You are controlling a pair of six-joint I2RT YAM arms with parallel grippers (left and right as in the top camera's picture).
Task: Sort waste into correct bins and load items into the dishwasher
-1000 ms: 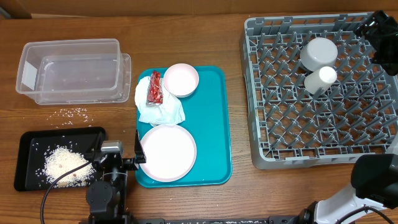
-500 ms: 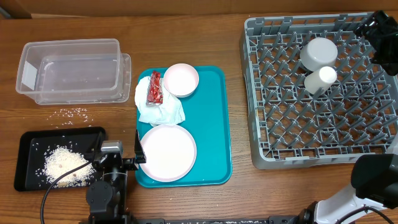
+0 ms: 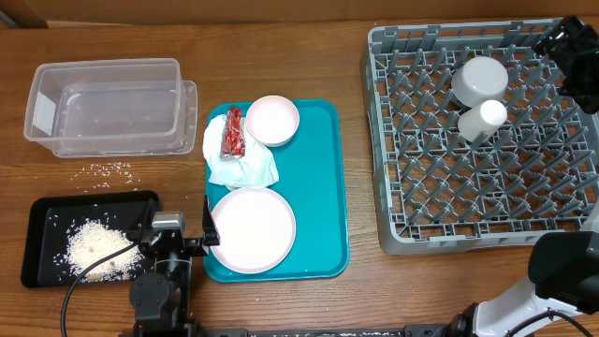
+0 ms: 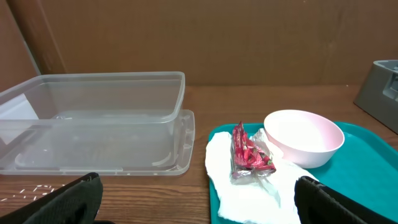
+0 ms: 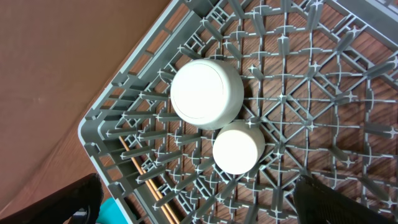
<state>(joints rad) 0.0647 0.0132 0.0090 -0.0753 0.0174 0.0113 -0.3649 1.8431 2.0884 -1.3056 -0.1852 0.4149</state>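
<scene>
Left hand point(image 4: 199, 208) and right hand point(image 5: 199, 208) hang spread, empty, as bowl point(image 5: 206, 93) and cup point(image 5: 238, 147) sit inverted in the dishwasher point(image 3: 376, 150) (to drain)

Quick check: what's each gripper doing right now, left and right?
Left gripper: open, holding nothing.
Right gripper: open, holding nothing.

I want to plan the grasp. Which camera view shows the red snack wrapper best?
The left wrist view: the red snack wrapper lies near and large on the white napkin. The overhead view shows it small, from above. The right wrist view does not show it.
</scene>
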